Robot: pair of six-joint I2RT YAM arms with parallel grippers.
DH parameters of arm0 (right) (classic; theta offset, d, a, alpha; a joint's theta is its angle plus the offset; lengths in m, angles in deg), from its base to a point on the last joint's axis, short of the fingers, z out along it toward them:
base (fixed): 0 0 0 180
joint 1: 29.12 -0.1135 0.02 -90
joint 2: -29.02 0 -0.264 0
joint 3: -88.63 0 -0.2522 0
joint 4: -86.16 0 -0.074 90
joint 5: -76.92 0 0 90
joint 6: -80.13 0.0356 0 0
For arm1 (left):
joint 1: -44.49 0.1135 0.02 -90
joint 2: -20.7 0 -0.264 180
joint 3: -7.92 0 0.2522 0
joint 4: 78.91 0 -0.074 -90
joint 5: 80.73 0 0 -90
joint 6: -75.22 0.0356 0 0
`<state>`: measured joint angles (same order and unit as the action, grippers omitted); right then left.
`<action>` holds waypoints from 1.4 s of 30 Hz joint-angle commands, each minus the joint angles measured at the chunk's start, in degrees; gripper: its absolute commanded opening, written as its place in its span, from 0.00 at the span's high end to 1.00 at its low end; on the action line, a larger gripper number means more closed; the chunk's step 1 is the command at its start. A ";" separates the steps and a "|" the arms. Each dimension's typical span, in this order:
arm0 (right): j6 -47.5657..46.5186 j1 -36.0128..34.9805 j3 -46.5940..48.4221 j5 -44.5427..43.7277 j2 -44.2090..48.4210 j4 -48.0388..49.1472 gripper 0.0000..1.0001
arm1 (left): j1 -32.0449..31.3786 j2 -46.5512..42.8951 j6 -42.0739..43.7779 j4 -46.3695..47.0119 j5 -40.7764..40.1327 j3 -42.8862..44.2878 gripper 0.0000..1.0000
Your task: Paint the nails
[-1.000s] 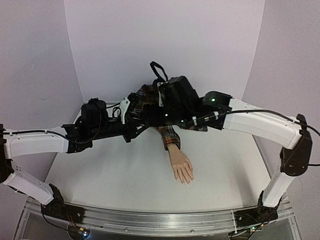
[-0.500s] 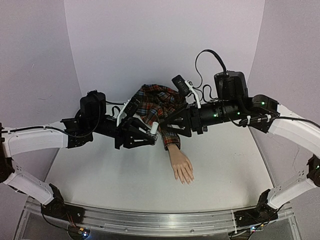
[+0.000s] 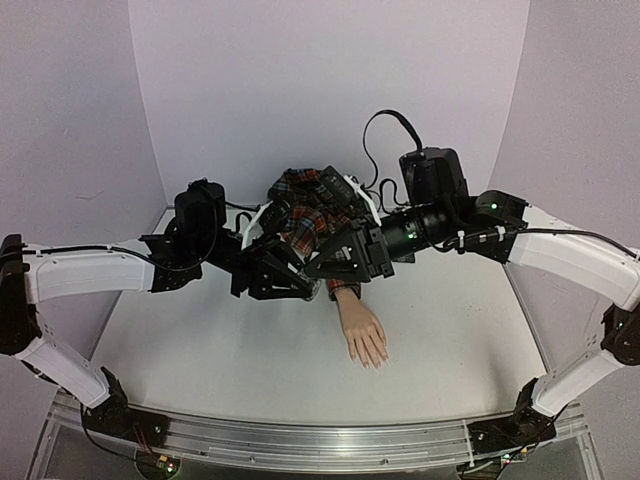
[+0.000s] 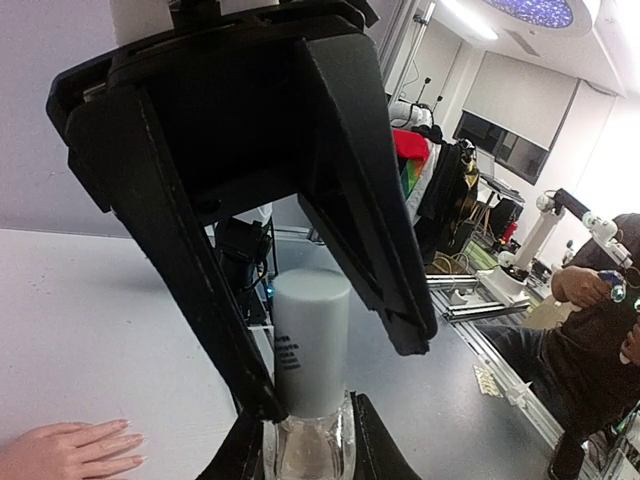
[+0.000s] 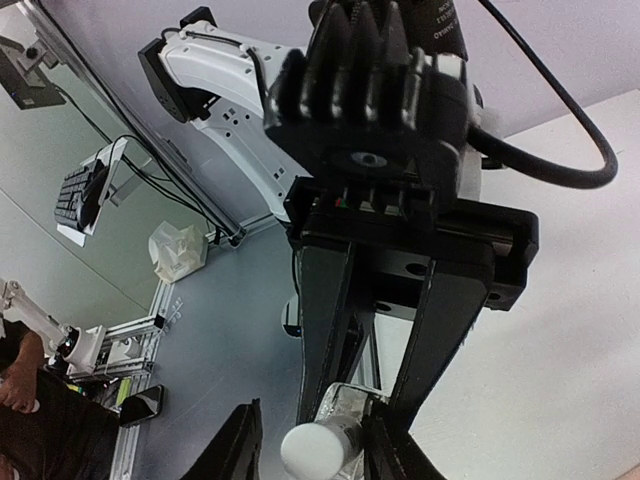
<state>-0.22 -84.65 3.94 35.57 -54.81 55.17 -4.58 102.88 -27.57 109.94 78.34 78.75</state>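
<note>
Top view, surface (image 3: pixel 200 345): pale and flat, both arms reaching in from its left and right edges.
Top view, mannequin hand (image 3: pixel 362 335): palm down near the middle of the surface, fingers pointing to the near edge.
Top view, nails (image 3: pixel 372 360): at the fingertips, too small to read for colour.
Top view, plaid sleeve (image 3: pixel 303 210): runs from the wrist toward the far edge, partly under the arms.
Top view, left claw (image 3: pixel 295 285) and right claw (image 3: pixel 325 268): tip to tip above the wrist; opening cannot be told here.
Left wrist view, left claw (image 4: pixel 307 440): fingers closed against both sides of a glass bottle (image 4: pixel 305 458).
Left wrist view, cap (image 4: pixel 310 340): pale grey cylinder, upright on the bottle.
Left wrist view, right claw (image 4: pixel 335 370): spread wide, straddling the cap, one finger clearly apart from it.
Left wrist view, nails (image 4: pixel 128 438): at the lower left corner, near the bottle.
Right wrist view, right claw (image 5: pixel 315 435): parted, the cap (image 5: pixel 315 452) between its fingers with gaps.
Right wrist view, left claw (image 5: pixel 350 400): clamped on the glass.
</note>
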 commanded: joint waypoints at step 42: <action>-0.67 -5.35 5.28 -30.10 -1.32 -6.29 0.19 | 0.38 -9.59 15.11 -3.67 -19.65 -7.96 1.00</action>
<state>9.35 -91.58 11.22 -16.39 -60.47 47.86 -3.97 97.00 -15.12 103.78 39.26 70.88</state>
